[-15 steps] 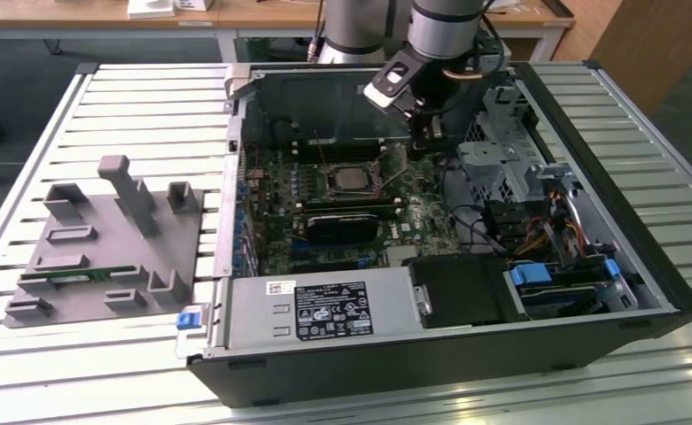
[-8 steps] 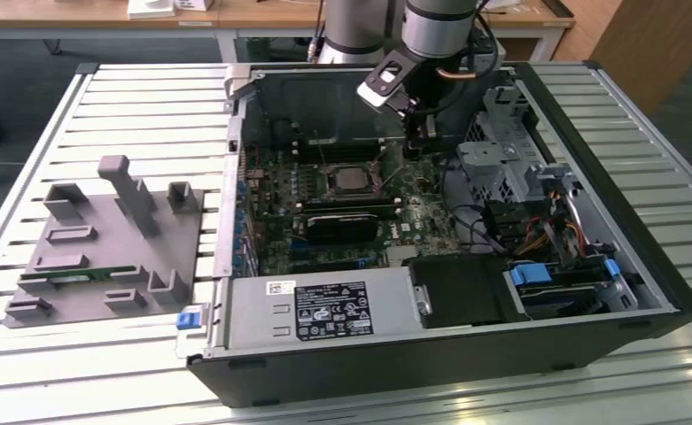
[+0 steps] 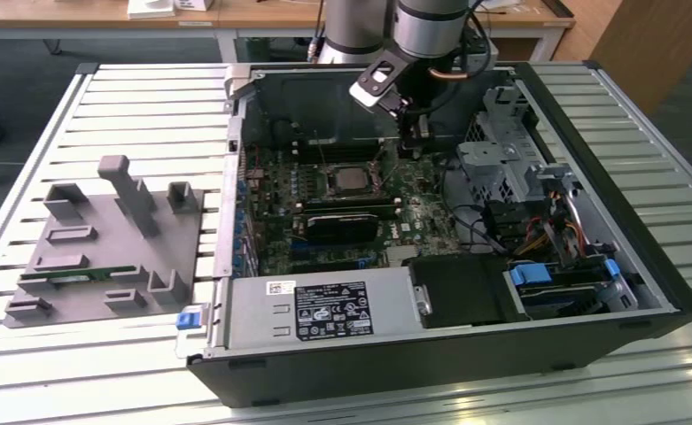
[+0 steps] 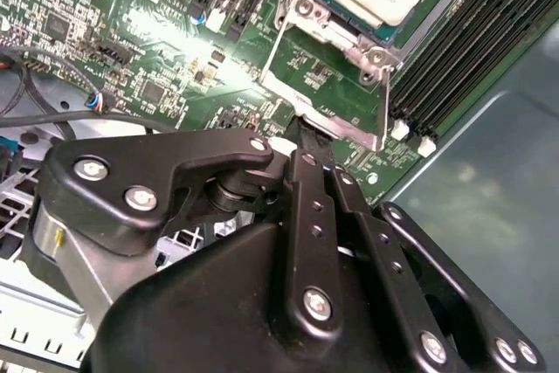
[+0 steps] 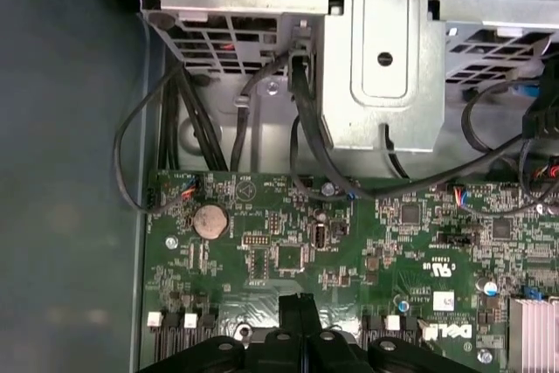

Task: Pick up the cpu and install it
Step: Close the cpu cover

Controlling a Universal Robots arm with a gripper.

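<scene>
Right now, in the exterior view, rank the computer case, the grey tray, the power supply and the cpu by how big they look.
Largest to smallest:
1. computer case
2. grey tray
3. power supply
4. cpu
The tray and the power supply are fairly close, but the tray covers more of the picture.

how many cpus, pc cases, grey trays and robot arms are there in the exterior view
cpu: 1
case: 1
tray: 1
arm: 1
total: 4
</scene>
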